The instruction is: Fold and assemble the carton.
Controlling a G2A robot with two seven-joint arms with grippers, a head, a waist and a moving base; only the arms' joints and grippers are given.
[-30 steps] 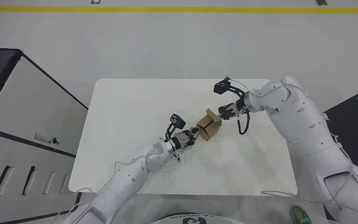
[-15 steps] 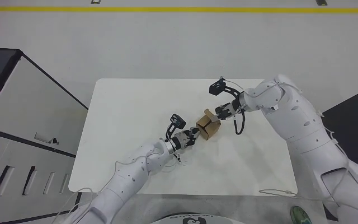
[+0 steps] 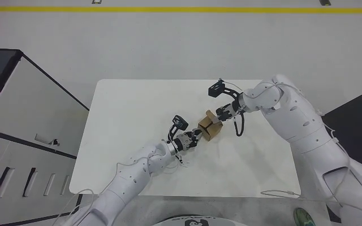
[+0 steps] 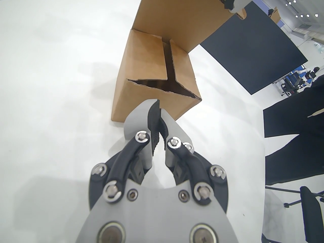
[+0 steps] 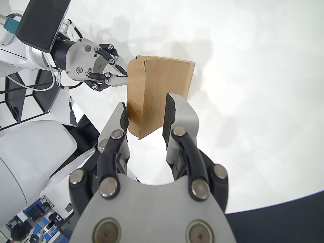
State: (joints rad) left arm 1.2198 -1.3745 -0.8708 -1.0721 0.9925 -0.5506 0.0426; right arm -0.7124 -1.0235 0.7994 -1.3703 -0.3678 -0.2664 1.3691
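Because the carton (image 3: 209, 126) is plain corrugated card, it looks light and fairly stiff across its panels but weak at the scored folds. It would likely slide on the smooth white table (image 3: 130, 113) under a small push, and crease if squeezed at an edge. On its left, near side, the left gripper (image 4: 156, 104) has its fingers closed together on nothing. Their tips touch the carton's lower end wall, where they can serve as a stop. The carton sits right of the table's middle, its end flaps folded in with a dark gap between them and one long flap (image 4: 182, 8) standing up. On the right, far side, the right gripper (image 5: 146, 107) is closing on that flap's free corner, jaws part-way apart with the card between the pads but not yet gripped. A hold near the flap's outer edge, away from the crease, probably gives the best leverage for folding it.
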